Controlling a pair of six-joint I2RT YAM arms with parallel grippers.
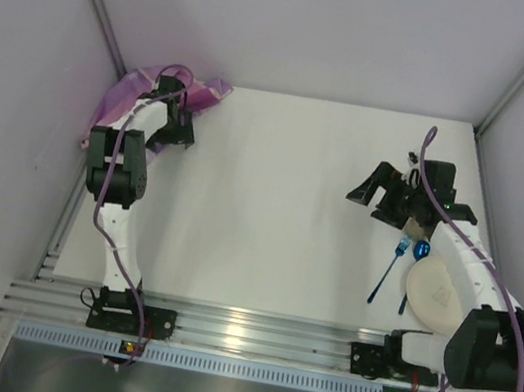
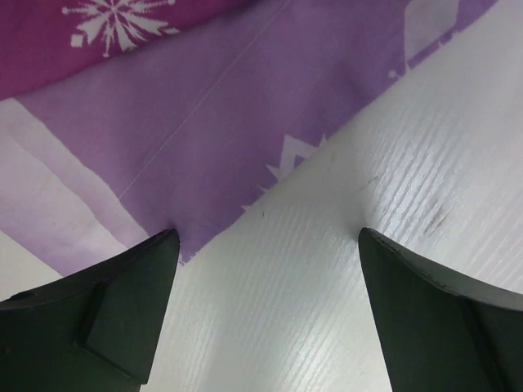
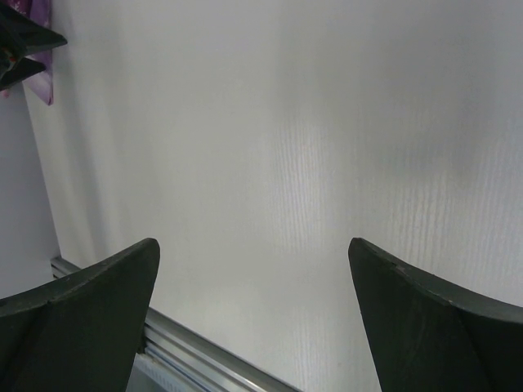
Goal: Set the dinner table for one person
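- Left gripper (image 2: pixel 265 235): jaws spread wide, holding nothing. It sits low over the far-left corner of the table.
- Placemat (image 2: pixel 163 122): purple-pink cloth with white snowflake print, lying crumpled. It lies ahead of the left gripper, its hem running slantwise between the fingers. One fingertip (image 2: pixel 163 241) is at the hem; I cannot tell whether it touches.
- Dinner table (image 1: pixel 270 208): white matte top. It lies bare directly under both grippers, and the surface shows a faint ribbed grain.
- Right gripper (image 3: pixel 253 242): jaws spread wide and empty, above bare tabletop on the right side.
- Rail (image 3: pixel 204 359): silver aluminium strip at the table's edge, seen below and between the right gripper's fingers in the wrist view.
- Fork (image 1: pixel 390 269): blue, flat on the table. It is behind the right gripper, toward that arm's base.
- Plate (image 1: pixel 433 292): cream, just beside the fork on the side away from the table's middle. It is partly covered by the right arm.
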